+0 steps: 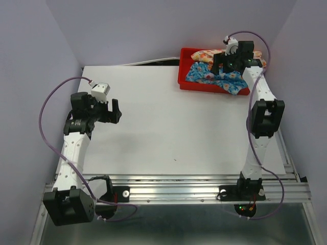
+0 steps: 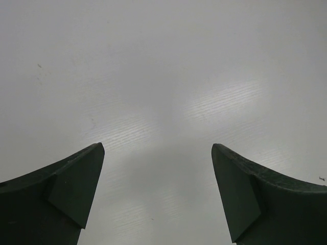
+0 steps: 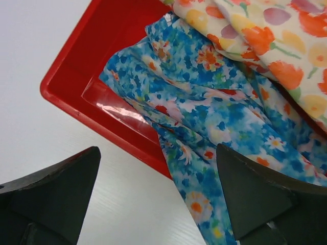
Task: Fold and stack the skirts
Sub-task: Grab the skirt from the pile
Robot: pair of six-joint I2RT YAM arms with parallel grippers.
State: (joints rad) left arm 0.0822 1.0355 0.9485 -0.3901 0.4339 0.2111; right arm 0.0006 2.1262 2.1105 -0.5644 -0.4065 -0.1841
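Right claw [image 1: 225, 62], jaws apart, hangs over the blue skirt [image 3: 204, 102] and cream skirt [image 3: 265, 35] heaped in a red tray [image 3: 76, 66] at the table's [image 1: 168, 127] far right corner, where one pinch could snag both; left claw [image 1: 110, 110], also spread, hovers near the left edge.

A red plastic tray [image 1: 185, 64] sits at the white table's [image 1: 168, 127] far right corner.

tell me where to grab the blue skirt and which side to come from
Probably best to pinch the blue skirt at the flap that spills over the red tray rim onto the table. Come straight down with the open right gripper, which hangs just above it. That flap lies loose and clear of the cream skirt, which lies against the far part.
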